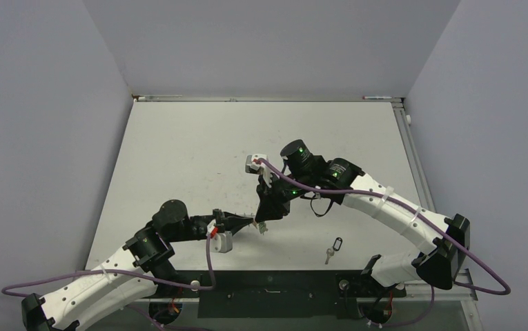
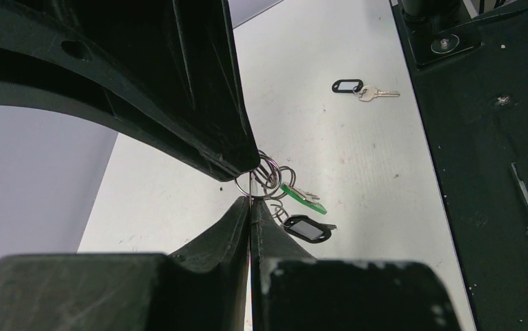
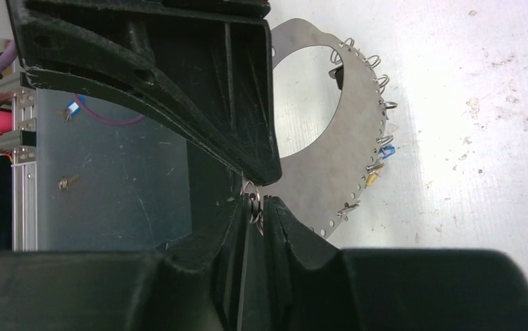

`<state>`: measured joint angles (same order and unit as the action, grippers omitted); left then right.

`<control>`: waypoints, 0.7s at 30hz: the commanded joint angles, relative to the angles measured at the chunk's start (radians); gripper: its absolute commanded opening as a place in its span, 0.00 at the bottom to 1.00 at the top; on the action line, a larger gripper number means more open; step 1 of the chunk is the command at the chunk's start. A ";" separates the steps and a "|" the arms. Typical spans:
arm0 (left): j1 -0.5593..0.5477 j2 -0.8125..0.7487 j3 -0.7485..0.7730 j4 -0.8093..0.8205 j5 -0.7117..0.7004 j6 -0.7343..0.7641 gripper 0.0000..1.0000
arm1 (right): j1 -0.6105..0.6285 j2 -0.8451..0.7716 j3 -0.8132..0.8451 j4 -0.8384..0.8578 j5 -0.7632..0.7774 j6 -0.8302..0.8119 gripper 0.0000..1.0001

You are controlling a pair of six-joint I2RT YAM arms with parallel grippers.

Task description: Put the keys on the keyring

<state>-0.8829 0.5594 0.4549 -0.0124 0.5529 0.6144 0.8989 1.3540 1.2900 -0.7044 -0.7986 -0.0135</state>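
**At the lower centre of the table, both grippers meet on the keyring**

In the top view the two arms converge tip to tip just below the middle of the white table (image 1: 178,152). The left gripper (image 1: 246,222) reaches in from the lower left, and the right gripper (image 1: 264,215) points down from the upper right. A small cluster of metal sits between the two tips.

In the left wrist view the left gripper (image 2: 250,204) has its fingers pressed flat together at the bottom centre. The keyring (image 2: 269,169) appears here as several overlapping silver wire loops, and its lower edge is nipped at those fingertips. The black finger of the right gripper comes down from the upper left and touches the loops from above.

Two keys hang off the loops to the lower right. They are a green-tagged key (image 2: 302,195) and, below it, a black-tagged key (image 2: 306,229).

In the right wrist view the right gripper (image 3: 254,207) has its fingers drawn nearly together, with one small wire loop caught between the tips.

Beyond the tips, at upper centre of that view, a perforated silver plate (image 3: 347,148) with a round opening shows against the table. Small wire loops and blue and yellow bits line its edge. What it is cannot be told.

A loose key (image 1: 331,249) with a black tag lies flat on the table well apart from the cluster. It is to the lower right in the top view and near the top of the left wrist view (image 2: 363,89).
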 commanded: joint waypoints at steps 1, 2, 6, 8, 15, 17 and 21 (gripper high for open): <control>-0.003 -0.014 0.024 0.064 0.001 0.007 0.00 | 0.013 0.007 -0.008 0.032 -0.033 -0.023 0.13; -0.004 -0.016 0.023 0.064 0.001 0.006 0.00 | 0.014 0.009 -0.008 0.031 -0.037 -0.024 0.11; -0.004 -0.015 0.024 0.065 -0.001 0.004 0.00 | 0.011 -0.001 -0.009 0.047 -0.042 -0.027 0.05; -0.005 -0.016 0.022 0.067 -0.003 0.004 0.00 | 0.001 -0.026 -0.012 0.080 -0.026 -0.011 0.05; -0.004 -0.024 0.017 0.087 -0.023 -0.009 0.00 | -0.071 -0.084 -0.002 0.118 -0.014 0.066 0.05; -0.003 -0.028 0.014 0.100 -0.030 -0.015 0.00 | -0.080 -0.090 -0.004 0.127 0.001 0.089 0.05; -0.003 -0.035 0.007 0.132 -0.050 -0.041 0.00 | -0.085 -0.109 -0.028 0.177 0.029 0.154 0.05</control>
<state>-0.8829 0.5453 0.4549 0.0505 0.5064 0.6056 0.8413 1.3041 1.2747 -0.6247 -0.8185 0.0780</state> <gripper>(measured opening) 0.003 0.059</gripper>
